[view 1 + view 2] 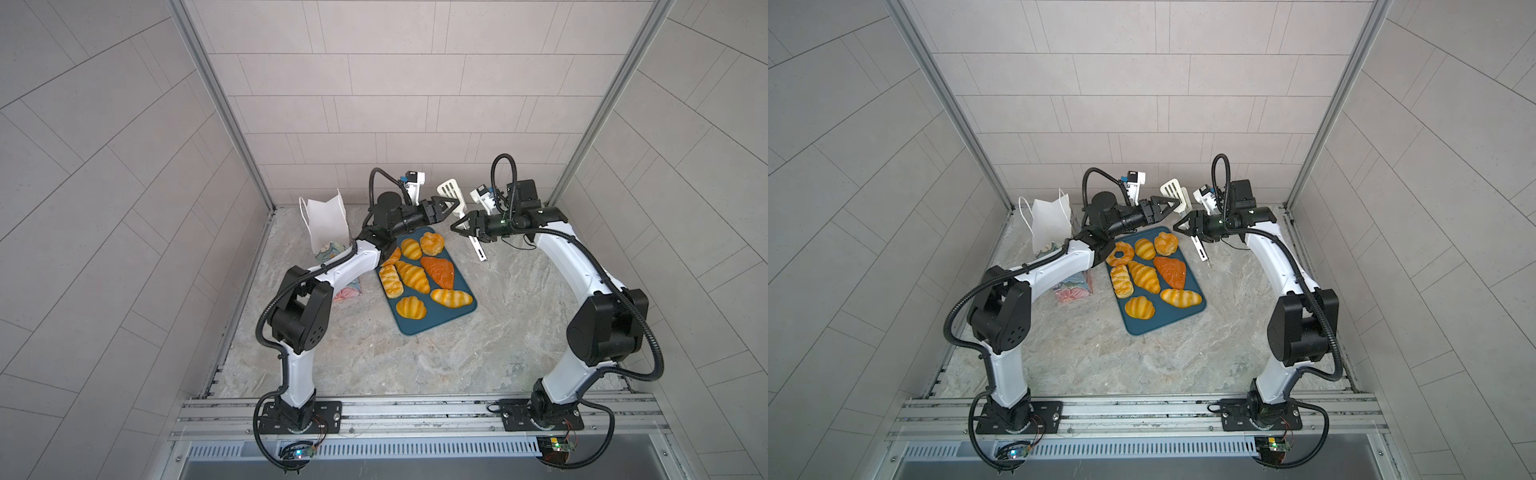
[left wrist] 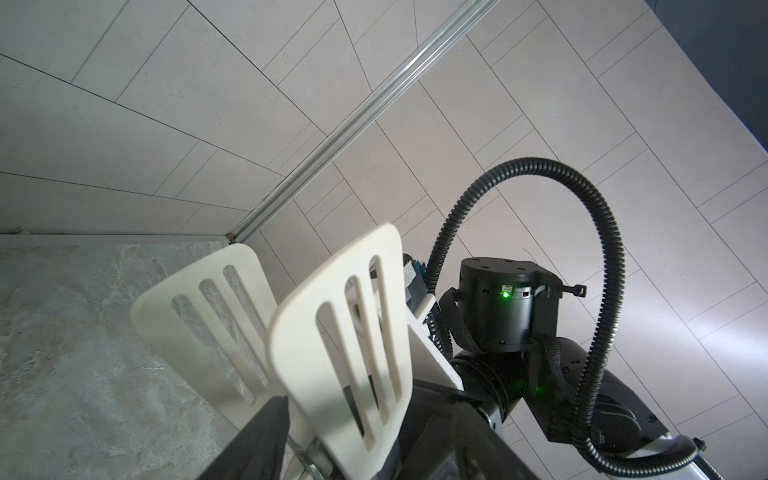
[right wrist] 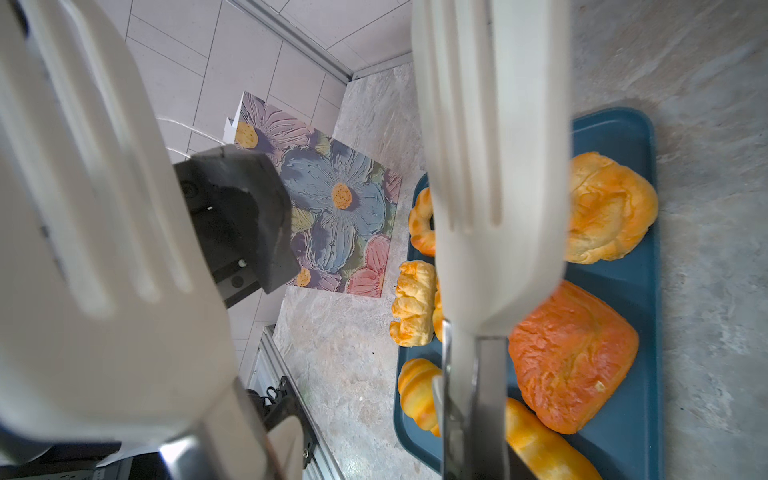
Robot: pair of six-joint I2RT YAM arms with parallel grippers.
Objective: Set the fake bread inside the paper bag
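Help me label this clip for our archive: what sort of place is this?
Probably a robot test cell, not a real kitchen: two white-and-black robot arms bolted to an aluminium rail, grey tile-patterned panel walls, glossy golden toy pastries on a flat dark teal tray.

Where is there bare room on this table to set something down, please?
Bare tabletop lies between the teal tray and the front rail, and a narrower strip between tray and right arm. Crowded: the tray of fake bread, the paper bag beside the left arm, the white tongs at the back.
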